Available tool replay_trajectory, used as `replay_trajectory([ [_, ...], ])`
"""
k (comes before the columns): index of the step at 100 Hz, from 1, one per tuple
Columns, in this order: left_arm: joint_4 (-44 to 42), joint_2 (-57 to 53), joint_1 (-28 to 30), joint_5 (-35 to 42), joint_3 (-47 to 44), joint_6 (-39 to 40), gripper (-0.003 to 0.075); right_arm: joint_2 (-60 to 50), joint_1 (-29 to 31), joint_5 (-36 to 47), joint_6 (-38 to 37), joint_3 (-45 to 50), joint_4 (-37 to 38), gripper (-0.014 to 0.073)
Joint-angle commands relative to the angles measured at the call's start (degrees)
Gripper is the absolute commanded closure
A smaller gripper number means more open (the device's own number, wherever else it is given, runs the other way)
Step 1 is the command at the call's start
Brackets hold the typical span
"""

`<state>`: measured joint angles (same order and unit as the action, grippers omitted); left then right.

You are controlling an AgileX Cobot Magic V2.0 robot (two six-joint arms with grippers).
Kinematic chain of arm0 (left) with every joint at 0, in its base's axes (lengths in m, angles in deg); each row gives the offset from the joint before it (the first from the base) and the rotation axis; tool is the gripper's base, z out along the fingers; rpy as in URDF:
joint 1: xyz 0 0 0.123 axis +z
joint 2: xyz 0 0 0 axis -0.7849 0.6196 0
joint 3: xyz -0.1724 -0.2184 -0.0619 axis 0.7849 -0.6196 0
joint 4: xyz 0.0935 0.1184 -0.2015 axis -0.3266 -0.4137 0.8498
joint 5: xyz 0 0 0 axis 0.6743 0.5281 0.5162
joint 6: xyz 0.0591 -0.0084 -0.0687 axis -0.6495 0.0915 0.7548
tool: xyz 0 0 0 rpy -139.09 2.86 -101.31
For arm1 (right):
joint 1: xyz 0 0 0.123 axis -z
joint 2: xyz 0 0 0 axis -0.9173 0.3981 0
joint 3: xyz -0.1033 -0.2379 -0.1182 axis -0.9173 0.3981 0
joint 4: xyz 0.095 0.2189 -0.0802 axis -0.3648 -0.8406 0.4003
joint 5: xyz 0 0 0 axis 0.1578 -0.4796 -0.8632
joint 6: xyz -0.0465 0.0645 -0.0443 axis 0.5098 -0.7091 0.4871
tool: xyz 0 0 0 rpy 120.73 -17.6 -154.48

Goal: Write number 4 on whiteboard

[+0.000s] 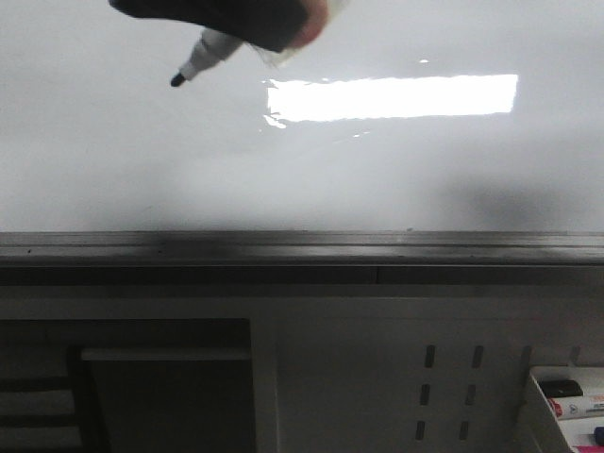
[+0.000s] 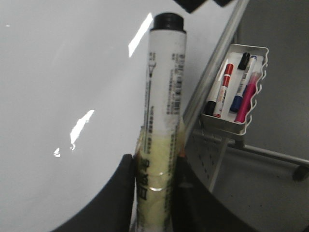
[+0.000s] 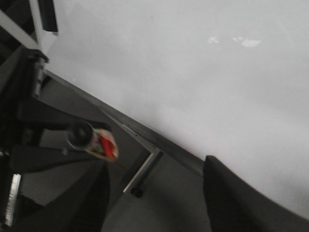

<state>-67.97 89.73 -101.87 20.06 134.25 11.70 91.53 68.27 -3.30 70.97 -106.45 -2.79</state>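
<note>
The whiteboard (image 1: 302, 160) fills the upper half of the front view, glossy white, with a dark grey rail (image 1: 302, 247) along its lower edge. No stroke of the number 4 shows on it. My left gripper (image 1: 274, 28) reaches in from the top edge, shut on a white marker (image 1: 212, 52) whose black tip (image 1: 176, 81) points down-left at the board; I cannot tell whether it touches. In the left wrist view the left gripper (image 2: 155, 166) clamps the marker's barrel (image 2: 164, 96). My right gripper (image 3: 155, 166) is open and empty, out of the front view.
A wire tray (image 2: 235, 121) with red, blue, pink and black markers hangs below the board; its corner shows in the front view (image 1: 543, 415). A grey perforated panel (image 1: 448, 392) lies below the rail. The dark-ended marker with a red label (image 3: 96, 142) sits between the left gripper's fingers.
</note>
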Motion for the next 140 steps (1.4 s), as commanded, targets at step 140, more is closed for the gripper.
replay_trajectory([
  [140,-1.5,2.2,-4.1,9.5,1.6,0.0,0.0741,14.9,-12.0,-12.2,-3.6,-14.9,6.2,0.0295],
])
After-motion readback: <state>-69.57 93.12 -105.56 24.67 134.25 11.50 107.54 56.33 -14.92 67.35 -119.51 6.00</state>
